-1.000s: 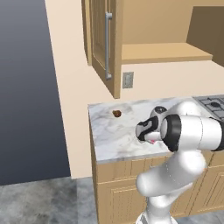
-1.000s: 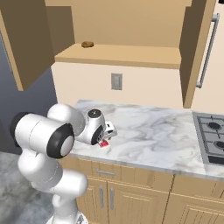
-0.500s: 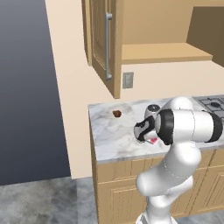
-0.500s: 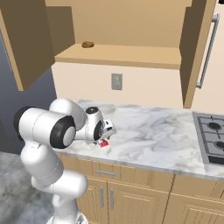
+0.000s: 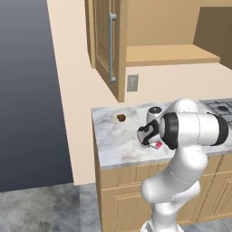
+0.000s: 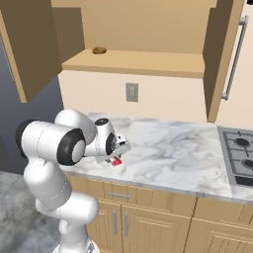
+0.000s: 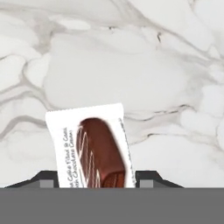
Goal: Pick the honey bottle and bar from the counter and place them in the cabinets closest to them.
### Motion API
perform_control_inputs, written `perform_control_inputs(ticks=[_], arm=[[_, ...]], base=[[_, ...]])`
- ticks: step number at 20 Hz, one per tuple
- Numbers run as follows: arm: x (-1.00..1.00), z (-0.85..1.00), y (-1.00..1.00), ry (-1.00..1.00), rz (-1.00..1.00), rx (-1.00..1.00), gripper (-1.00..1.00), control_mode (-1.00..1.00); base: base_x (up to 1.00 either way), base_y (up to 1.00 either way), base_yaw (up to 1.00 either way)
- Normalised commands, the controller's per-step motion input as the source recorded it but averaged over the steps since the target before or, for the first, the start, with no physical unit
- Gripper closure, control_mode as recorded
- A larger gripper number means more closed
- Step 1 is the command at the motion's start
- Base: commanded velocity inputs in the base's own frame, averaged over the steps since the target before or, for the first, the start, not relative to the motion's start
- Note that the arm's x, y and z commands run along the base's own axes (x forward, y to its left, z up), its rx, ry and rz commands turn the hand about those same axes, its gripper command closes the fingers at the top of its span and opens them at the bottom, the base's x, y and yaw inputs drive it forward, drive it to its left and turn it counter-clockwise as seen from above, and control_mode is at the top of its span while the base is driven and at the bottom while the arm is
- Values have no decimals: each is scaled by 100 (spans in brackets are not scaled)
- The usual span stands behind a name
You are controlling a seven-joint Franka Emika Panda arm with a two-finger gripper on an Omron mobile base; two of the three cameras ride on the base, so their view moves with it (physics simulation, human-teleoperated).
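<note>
My hand [image 6: 117, 157] has come down and its jaws have drawn together onto the bar [image 7: 96, 151], which lies on the counter [image 5: 118, 142] near its front edge, at the middle of both base frames. So the grip seems made; lifting is next. The hand view shows the wrapper between my fingertips [image 7: 146, 178]; the right base view shows the open cabinets [image 6: 133, 62] above.

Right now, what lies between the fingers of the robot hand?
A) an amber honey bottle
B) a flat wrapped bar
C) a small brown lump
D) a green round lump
B: in the hand view the white-wrapped bar with a chocolate picture lies on the counter between the two dark fingers.
</note>
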Motion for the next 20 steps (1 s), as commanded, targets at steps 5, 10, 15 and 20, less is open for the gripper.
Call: perform_control_inputs(ticks=[5, 10, 15, 20], arm=[[0, 34, 0, 3, -2, 1, 100, -100], [0, 61, 0, 7, -2, 0, 100, -100], [-1, 63, -3, 12, -4, 0, 100, -100], [-18, 64, -19, 10, -5, 0, 100, -100]], base=[[0, 0, 0], [0, 0, 0], [0, 0, 0], [0, 0, 0]])
